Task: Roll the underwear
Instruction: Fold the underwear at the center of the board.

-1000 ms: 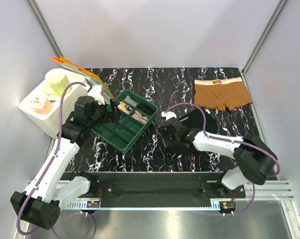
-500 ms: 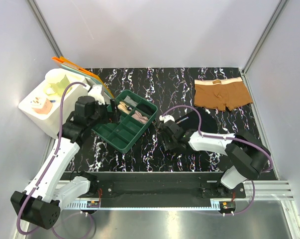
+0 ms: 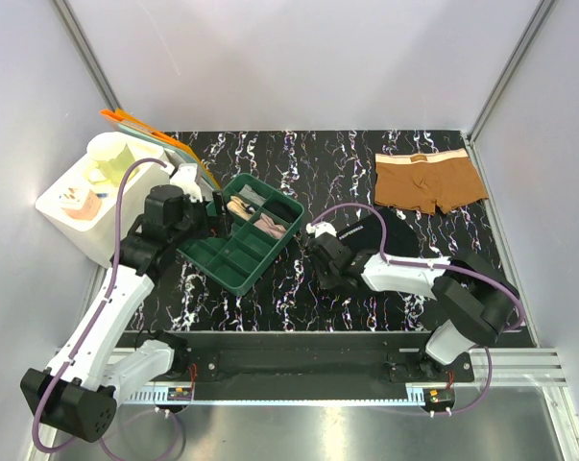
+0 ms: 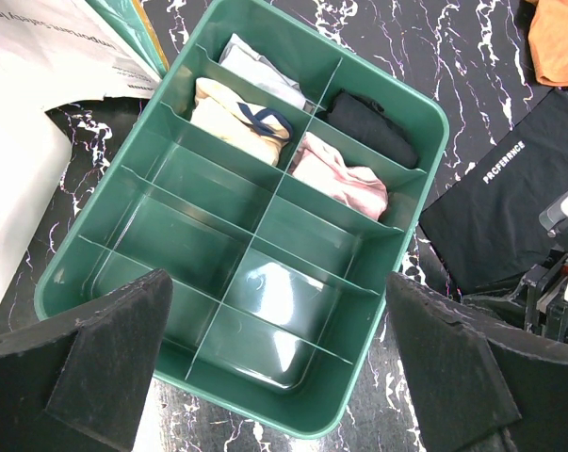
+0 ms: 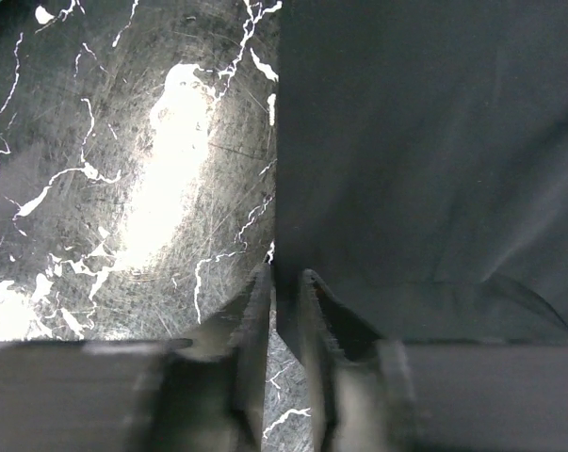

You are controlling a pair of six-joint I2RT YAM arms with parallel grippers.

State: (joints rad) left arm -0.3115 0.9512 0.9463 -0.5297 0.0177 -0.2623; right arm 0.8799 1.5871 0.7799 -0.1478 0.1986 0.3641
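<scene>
Black boxer briefs [image 4: 510, 217] of soft fabric, with small white lettering on the waistband, lie spread flat on the dark marble-patterned table [image 3: 299, 154], just right of the green plastic divided tray [image 4: 265, 411]. The right gripper [image 5: 285, 282] is down at their near-left edge. Its two fingers are pressed almost together with the cloth's hem between them, a thin pinch right at the corner. Brown boxer briefs [image 3: 428, 182] with a pale pinkish waistband lie flat at the far right of the table, well apart from both arms. The left gripper [image 4: 279, 363] hangs spread wide above the tray, holding nothing. Four of the tray's far compartments hold rolled garments.

The step in hand appears to be starting the roll of the black pair. To do it well, the pinch probably wants more cloth than this sliver, since a thin hem can slip out as it lifts. The edge should be turned over low and drawn across the garment, with the fold kept straight so the roll comes out even rather than coned. The left arm could press the opposite side to stop the piece sliding on the glossy table.
</scene>
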